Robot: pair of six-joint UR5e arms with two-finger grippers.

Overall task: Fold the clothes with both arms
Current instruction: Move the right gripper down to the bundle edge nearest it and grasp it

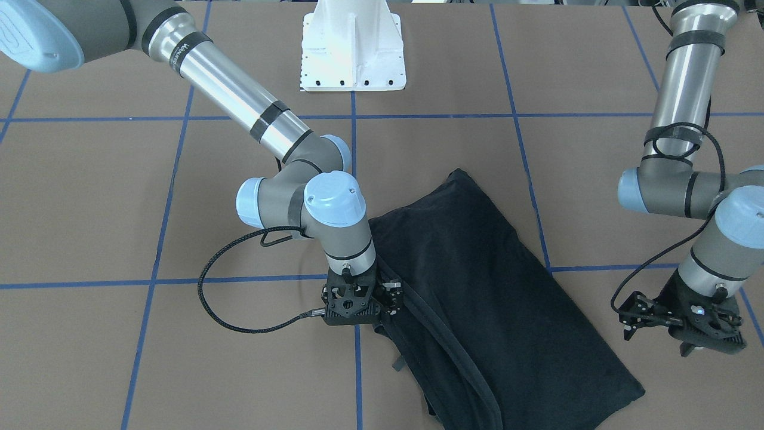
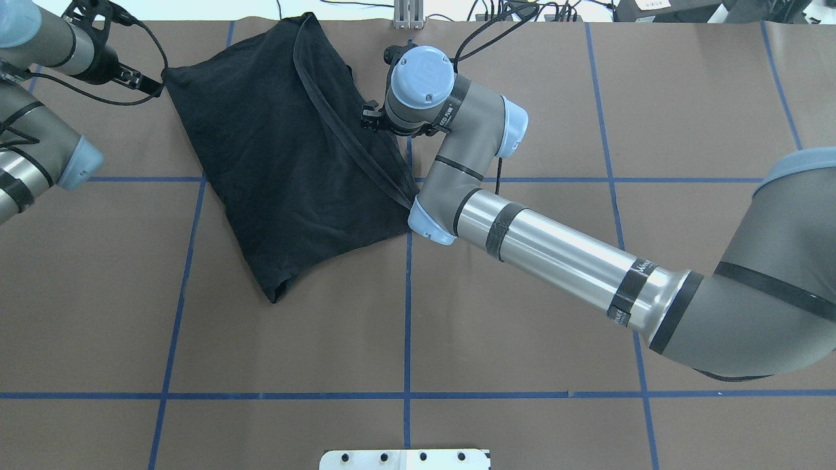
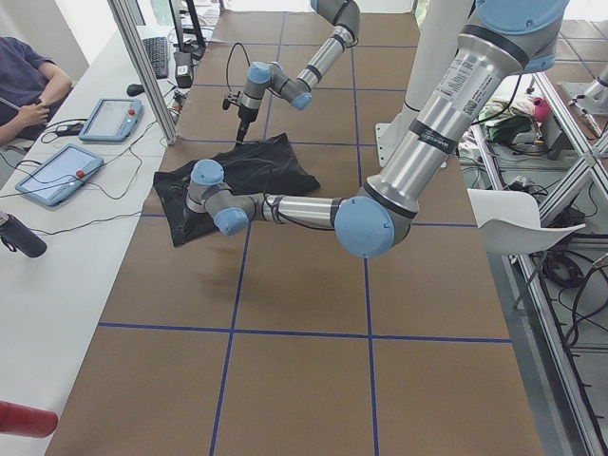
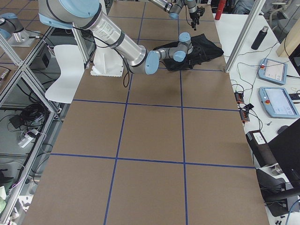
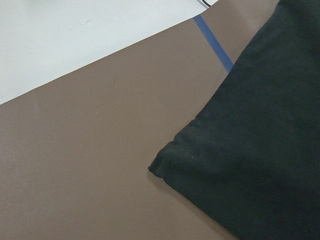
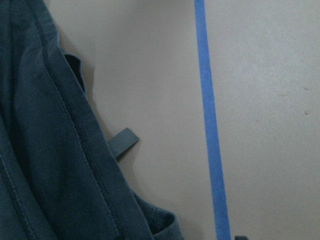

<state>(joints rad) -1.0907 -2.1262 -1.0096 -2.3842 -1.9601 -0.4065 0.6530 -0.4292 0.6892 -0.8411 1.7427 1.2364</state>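
The clothes are one black T-shirt (image 2: pixel 281 163), folded into a slanted rectangle on the brown table, plain side up with no graphic showing (image 1: pixel 477 286). My right gripper (image 1: pixel 361 310) points down at the shirt's stitched hem edge. The right wrist view shows that hem (image 6: pixel 40 150) and a small grey tab (image 6: pixel 122 142) sticking out beside it. My left gripper (image 2: pixel 147 81) hovers just off the shirt's far corner, apart from the cloth. That corner (image 5: pixel 165 167) lies flat in the left wrist view. My left gripper is open, and my right gripper is mostly open.
The white pedestal base (image 1: pixel 352 54) stands at the robot's side of the table. Blue tape lines (image 2: pixel 408 313) grid the brown surface. A person (image 3: pixel 24 81) sits at a side table with tablets (image 3: pixel 57 171) beyond the shirt. A white chair (image 4: pixel 70 70) stands off the table.
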